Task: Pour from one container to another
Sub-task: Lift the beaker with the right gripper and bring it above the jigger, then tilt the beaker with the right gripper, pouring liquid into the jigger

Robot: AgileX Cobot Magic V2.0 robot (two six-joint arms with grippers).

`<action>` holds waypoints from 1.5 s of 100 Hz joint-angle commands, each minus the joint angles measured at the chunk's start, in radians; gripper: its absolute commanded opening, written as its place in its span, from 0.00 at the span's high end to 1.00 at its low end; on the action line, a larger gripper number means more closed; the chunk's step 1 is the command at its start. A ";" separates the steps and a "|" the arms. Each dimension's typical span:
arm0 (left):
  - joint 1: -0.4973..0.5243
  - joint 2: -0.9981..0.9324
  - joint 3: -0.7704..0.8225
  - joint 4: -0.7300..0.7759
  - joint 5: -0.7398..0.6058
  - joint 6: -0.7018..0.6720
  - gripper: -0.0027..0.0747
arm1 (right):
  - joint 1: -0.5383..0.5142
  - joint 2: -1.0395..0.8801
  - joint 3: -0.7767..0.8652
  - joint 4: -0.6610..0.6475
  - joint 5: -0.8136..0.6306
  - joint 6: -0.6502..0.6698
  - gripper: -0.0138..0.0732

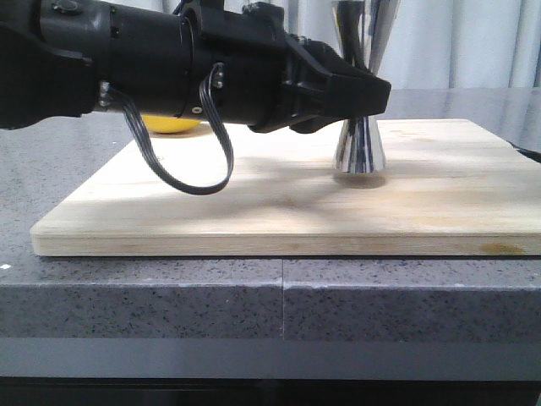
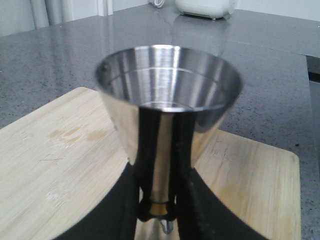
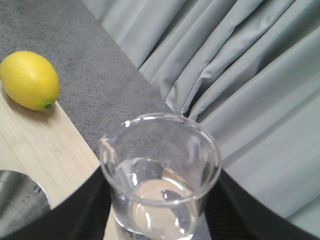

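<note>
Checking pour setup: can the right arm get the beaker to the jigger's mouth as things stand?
Probably yes. The right pincer holds the beaker by the jigger, whose mouth is open; the left pincer grips only its waist.

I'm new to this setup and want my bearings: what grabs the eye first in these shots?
The shiny steel jigger held upright at its waist by the left gripper above the wooden board. Next, the glass beaker of clear liquid in the right gripper, and a lemon at the board's edge.

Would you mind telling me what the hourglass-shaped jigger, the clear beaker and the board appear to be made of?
The shiny hourglass-shaped jigger looks like polished steel, mirror-reflective. The small clear beaker seems glass, transparent with glinting rim. The pale board appears unfinished wood, showing grain.
</note>
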 commanded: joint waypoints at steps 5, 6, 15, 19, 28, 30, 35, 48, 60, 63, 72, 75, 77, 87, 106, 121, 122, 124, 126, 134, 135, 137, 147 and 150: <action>-0.005 -0.055 -0.029 -0.030 -0.083 -0.008 0.99 | -0.001 -0.029 -0.037 -0.029 -0.061 -0.006 0.55; -0.005 -0.055 -0.029 -0.030 -0.083 -0.008 0.99 | -0.001 -0.029 -0.037 -0.031 -0.061 -0.006 0.55; -0.005 -0.055 -0.029 -0.030 -0.083 -0.008 0.99 | -0.001 -0.029 -0.037 -0.043 -0.061 -0.006 0.55; -0.005 -0.055 -0.029 -0.030 -0.083 -0.008 0.99 | -0.001 -0.029 -0.037 -0.047 -0.061 -0.006 0.55; -0.005 -0.055 -0.029 -0.030 -0.083 -0.008 0.99 | -0.001 -0.029 -0.037 -0.061 -0.061 -0.006 0.55; -0.005 -0.055 -0.029 -0.030 -0.083 -0.008 0.99 | -0.001 -0.029 -0.037 -0.063 -0.061 -0.006 0.55; -0.005 -0.055 -0.029 -0.028 -0.083 -0.008 0.99 | -0.001 -0.029 -0.037 -0.071 -0.061 -0.006 0.55; -0.005 -0.055 -0.029 -0.018 -0.083 -0.008 0.99 | -0.001 -0.029 -0.037 -0.086 -0.061 -0.006 0.55; -0.005 -0.055 -0.029 -0.004 -0.081 -0.025 0.99 | -0.001 -0.029 -0.037 -0.097 -0.063 -0.006 0.55; -0.005 -0.055 -0.029 0.000 -0.081 -0.025 0.99 | -0.001 -0.029 -0.037 -0.099 -0.063 -0.006 0.55; -0.005 -0.055 -0.029 0.002 -0.081 -0.025 0.99 | -0.001 -0.029 -0.037 -0.114 -0.063 -0.006 0.55; -0.005 -0.055 -0.029 0.002 -0.081 -0.025 0.99 | -0.001 -0.029 -0.037 -0.117 -0.063 -0.006 0.55; -0.005 -0.055 -0.029 0.003 -0.081 -0.025 0.99 | -0.001 -0.029 -0.037 -0.120 -0.063 -0.006 0.55; -0.005 -0.055 -0.029 0.007 -0.081 -0.025 0.99 | -0.001 -0.029 -0.037 -0.127 -0.063 -0.006 0.55; -0.005 -0.055 -0.029 0.007 -0.081 -0.025 0.99 | 0.001 -0.029 -0.037 -0.156 -0.063 -0.006 0.55; -0.005 -0.055 -0.029 0.007 -0.081 -0.025 0.99 | 0.023 -0.029 -0.037 -0.190 -0.063 -0.006 0.55; -0.005 -0.055 -0.029 0.007 -0.081 -0.025 0.99 | 0.026 -0.029 -0.037 -0.190 -0.063 -0.006 0.55; -0.005 -0.055 -0.029 0.007 -0.081 -0.025 0.99 | 0.029 -0.029 -0.037 -0.193 -0.061 -0.006 0.55; -0.005 -0.055 -0.029 0.007 -0.081 -0.025 0.99 | 0.029 -0.029 -0.037 -0.194 -0.061 -0.006 0.55; -0.005 -0.055 -0.029 0.007 -0.081 -0.025 0.99 | 0.035 -0.029 -0.037 -0.200 -0.061 -0.006 0.55; -0.005 -0.055 -0.029 0.007 -0.081 -0.025 0.99 | 0.036 -0.029 -0.037 -0.201 -0.061 -0.006 0.55; -0.005 -0.055 -0.029 0.007 -0.081 -0.025 0.99 | 0.036 -0.029 -0.037 -0.204 -0.061 -0.006 0.55; -0.005 -0.055 -0.029 0.007 -0.081 -0.025 0.99 | 0.036 -0.029 -0.037 -0.219 -0.061 -0.006 0.55; -0.005 -0.055 -0.029 0.007 -0.081 -0.025 0.99 | 0.036 -0.029 -0.037 -0.221 -0.061 -0.006 0.55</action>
